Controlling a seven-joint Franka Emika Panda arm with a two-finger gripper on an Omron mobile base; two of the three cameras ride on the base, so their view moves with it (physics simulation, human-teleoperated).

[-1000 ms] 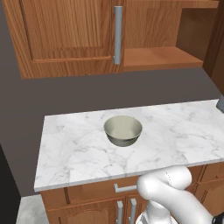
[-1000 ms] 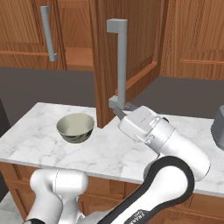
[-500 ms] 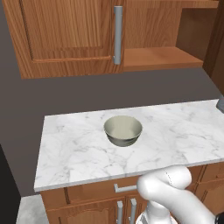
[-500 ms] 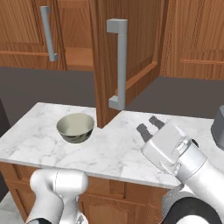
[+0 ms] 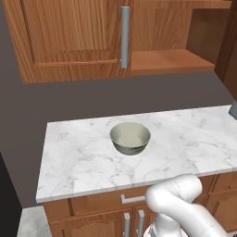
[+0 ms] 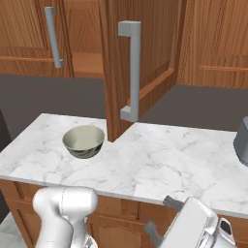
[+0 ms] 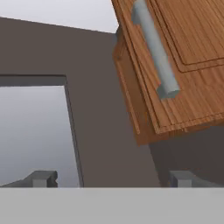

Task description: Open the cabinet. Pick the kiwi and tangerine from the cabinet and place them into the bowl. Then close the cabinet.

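The cabinet hangs above the marble counter. Its left door is closed. Its right door stands swung out, with the long grey handle facing me. One bare wooden shelf shows inside. The kiwi and the tangerine are hidden. The grey-beige bowl sits on the counter below the cabinet with nothing in it. My gripper hangs low in front of the counter's right part, open and holding nothing. In the hand view my gripper looks up at a door handle.
A dark grey object stands at the counter's right edge. Lower cabinets with short handles run beneath the counter. Another wall cabinet door hangs to the right. The open door juts out over the counter's middle.
My gripper has left the bottom of the open door's handle and dropped back, down and to the right, below the counter's edge. The door has stayed open.
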